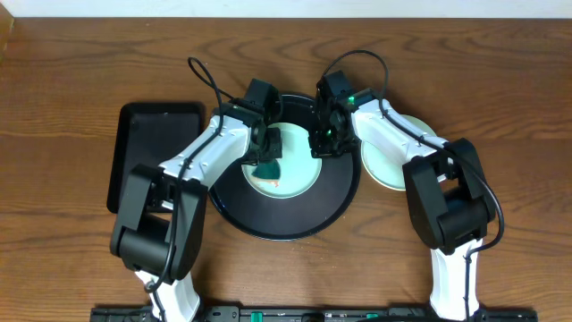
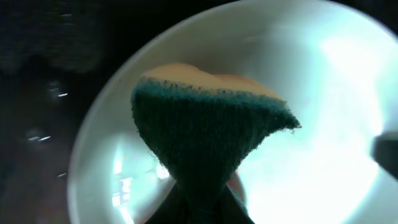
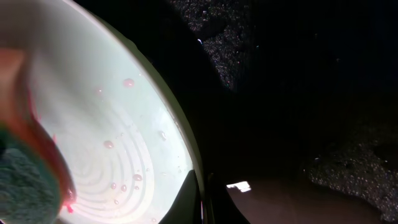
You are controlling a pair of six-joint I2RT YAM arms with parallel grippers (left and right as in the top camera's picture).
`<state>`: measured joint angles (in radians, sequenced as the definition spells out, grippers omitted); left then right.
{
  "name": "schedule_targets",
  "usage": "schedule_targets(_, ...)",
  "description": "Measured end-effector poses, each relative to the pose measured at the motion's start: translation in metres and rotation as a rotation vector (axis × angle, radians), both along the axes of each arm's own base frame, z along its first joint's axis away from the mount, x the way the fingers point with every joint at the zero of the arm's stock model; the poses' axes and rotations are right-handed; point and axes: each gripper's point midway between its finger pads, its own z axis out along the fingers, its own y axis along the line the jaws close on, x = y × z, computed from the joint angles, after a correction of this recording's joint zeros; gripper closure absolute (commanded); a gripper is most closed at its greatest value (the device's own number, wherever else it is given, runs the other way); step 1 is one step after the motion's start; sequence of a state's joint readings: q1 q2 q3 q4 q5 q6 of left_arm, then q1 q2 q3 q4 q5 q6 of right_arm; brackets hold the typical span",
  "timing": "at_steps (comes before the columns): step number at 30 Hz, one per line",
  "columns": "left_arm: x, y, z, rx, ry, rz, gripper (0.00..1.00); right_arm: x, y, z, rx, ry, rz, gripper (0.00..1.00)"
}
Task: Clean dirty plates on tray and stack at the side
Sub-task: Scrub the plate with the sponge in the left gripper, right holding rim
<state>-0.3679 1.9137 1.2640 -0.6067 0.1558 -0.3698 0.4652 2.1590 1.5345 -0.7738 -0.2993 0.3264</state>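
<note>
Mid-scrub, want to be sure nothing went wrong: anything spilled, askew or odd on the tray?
Nothing askew. The plate lies flat in the tray. A red smear by the sponge and pinkish droplets sit on the plate; a few droplets show on the tray too.

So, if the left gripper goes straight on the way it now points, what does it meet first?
The left gripper points down, shut on the sponge, so the sponge would press the plate on the tray first. They may be touching; depth is unclear.
</note>
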Motion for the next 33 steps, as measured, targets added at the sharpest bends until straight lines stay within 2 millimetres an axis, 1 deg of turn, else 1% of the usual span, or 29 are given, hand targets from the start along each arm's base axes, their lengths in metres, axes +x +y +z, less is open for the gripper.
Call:
schedule_targets(6,0.005,-0.020,0.001,-0.108,-0.007,-0.030,0.93,0.000,0.000,0.000,0.000,0.000,0.000,0.99)
schedule_targets(11,0.023,-0.029,0.007,-0.141,-0.090,-0.047,0.93,0.000,0.000,0.000,0.000,-0.001,0.000,0.99)
schedule_targets(13,0.031,-0.026,0.008,-0.113,-0.127,-0.041,0.92,0.000,0.000,0.000,0.000,0.000,0.000,0.99)
schedule_targets(16,0.040,-0.014,0.008,-0.041,-0.172,-0.020,0.93,0.000,0.000,0.000,0.000,-0.001,0.000,0.99)
schedule_targets(19,0.042,-0.002,0.006,0.024,-0.185,-0.002,0.93,0.000,0.000,0.000,0.001,-0.001,0.000,0.99)
schedule_targets(22,0.034,0.004,0.002,0.050,-0.148,-0.001,0.93,0.000,0.000,0.000,0.001,-0.001,0.001,0.99)
schedule_targets(26,0.010,0.006,-0.004,0.048,-0.042,-0.015,0.93,-0.001,0.002,0.000,0.003,-0.002,0.005,0.99)
schedule_targets(29,-0.012,-0.001,-0.007,-0.003,0.053,-0.050,0.93,-0.001,0.002,0.000,0.004,-0.002,0.005,0.99)
schedule_targets(33,-0.028,-0.021,-0.003,-0.124,0.115,-0.137,0.93,-0.001,0.002,0.000,0.003,-0.002,0.005,0.99)
